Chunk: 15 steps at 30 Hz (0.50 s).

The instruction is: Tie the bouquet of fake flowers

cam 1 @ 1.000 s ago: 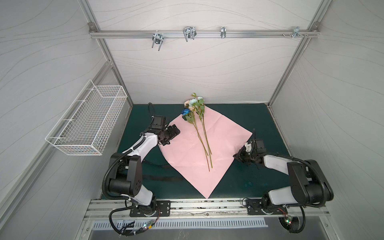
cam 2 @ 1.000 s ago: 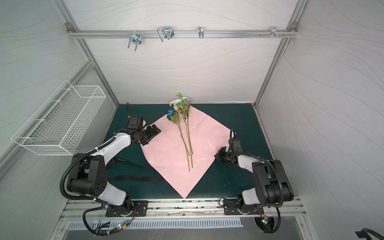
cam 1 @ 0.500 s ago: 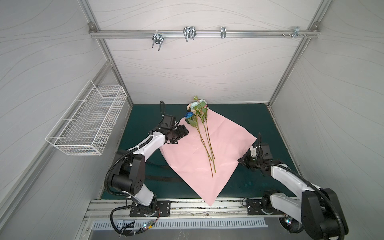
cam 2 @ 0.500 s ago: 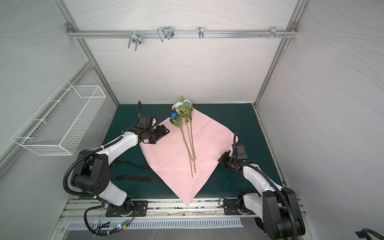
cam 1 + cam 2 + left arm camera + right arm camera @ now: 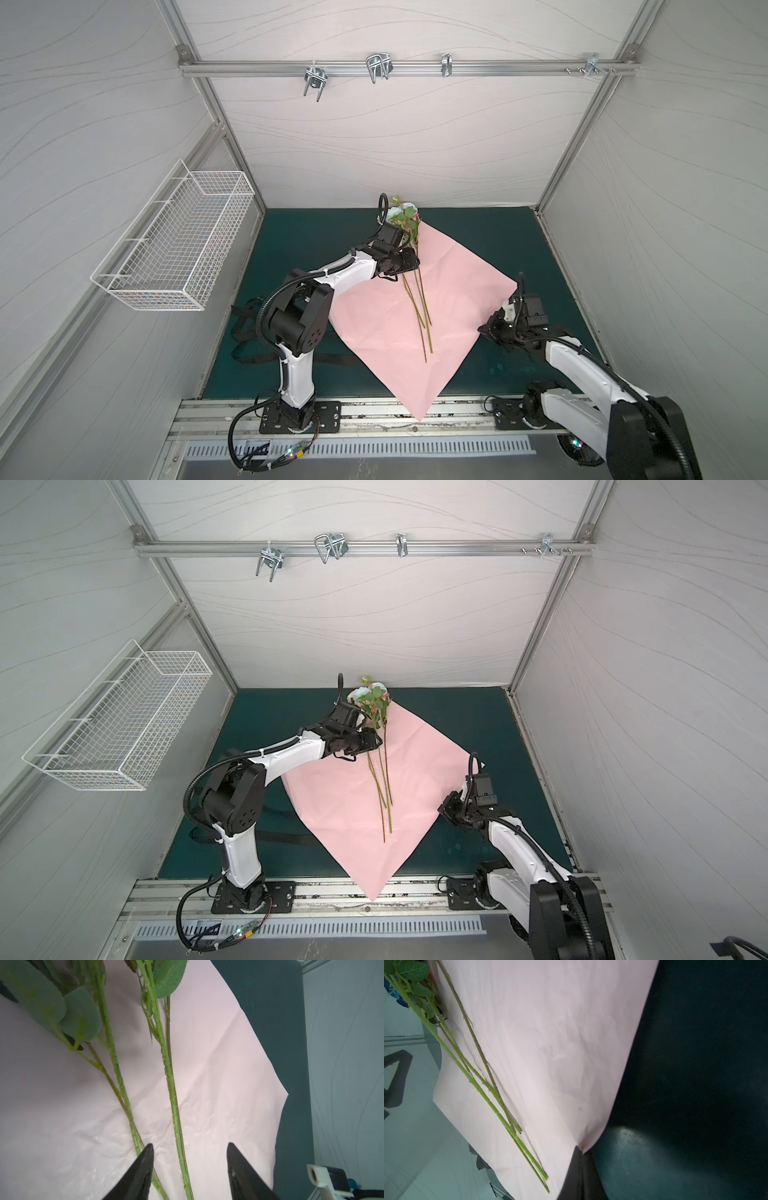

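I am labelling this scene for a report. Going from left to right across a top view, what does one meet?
Wire basket → left arm's base → bouquet of fake flowers → right gripper, pinching the pink paper. The left gripper overlaps the bouquet, so it is omitted.

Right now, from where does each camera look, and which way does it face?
Top view: high at the front, facing down and back onto paper and bouquet; left gripper, right gripper show.
Top view: beside it, same aim at bouquet; both grippers show.
Left wrist: close over paper, facing bouquet; open left gripper shows.
Right wrist: at paper's corner, facing across it; shut right gripper pinches it.
All four share paper, bouquet.
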Each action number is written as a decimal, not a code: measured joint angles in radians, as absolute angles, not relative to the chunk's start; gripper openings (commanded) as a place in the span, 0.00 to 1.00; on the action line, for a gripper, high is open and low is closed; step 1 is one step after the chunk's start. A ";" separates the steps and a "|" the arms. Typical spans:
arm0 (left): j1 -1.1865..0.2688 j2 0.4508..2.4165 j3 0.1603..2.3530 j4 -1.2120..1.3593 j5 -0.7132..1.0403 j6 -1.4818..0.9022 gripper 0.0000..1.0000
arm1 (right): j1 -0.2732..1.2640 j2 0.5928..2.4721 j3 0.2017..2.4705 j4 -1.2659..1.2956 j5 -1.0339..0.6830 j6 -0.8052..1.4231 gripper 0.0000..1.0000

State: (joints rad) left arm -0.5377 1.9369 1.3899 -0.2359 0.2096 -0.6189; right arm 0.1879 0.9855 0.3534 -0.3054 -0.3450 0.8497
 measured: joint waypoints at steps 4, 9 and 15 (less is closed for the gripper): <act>-0.551 2.031 1.458 -0.258 0.182 -0.598 0.55 | 0.188 0.973 0.351 -0.315 -0.345 0.850 0.00; -0.555 2.107 1.544 -0.313 0.139 -0.568 0.39 | 0.188 0.970 0.350 -0.319 -0.345 0.850 0.00; -0.555 2.170 1.642 -0.376 0.080 -0.515 0.09 | 0.188 0.970 0.350 -0.323 -0.345 0.850 0.00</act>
